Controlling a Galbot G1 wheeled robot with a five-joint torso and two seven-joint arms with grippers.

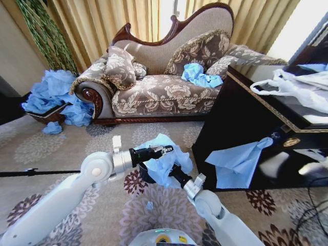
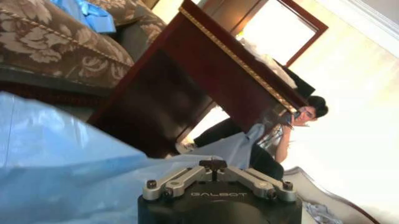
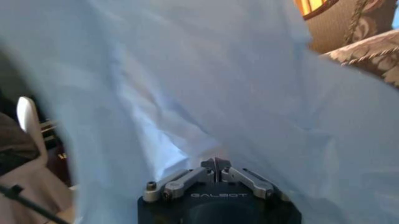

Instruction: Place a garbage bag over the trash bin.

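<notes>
We are reaching in with our left end effector (image 1: 163, 149), its fingers closed on the upper edge of the light-blue garbage bag (image 1: 165, 159), which is bunching over the black trash bin (image 1: 147, 174) on the patterned carpet (image 1: 61, 154) in front of the sofa (image 1: 154, 87). To the right, our right end effector (image 1: 177, 173) is pressing into the same bag from below, fingers closed with the film draping around them. We are judging the job partway done: the bag is sitting atop the bin but crumpled, its mouth not yet stretched around the rim. Another blue bag (image 1: 238, 161) is hanging from the dark counter (image 1: 241, 113).
</notes>
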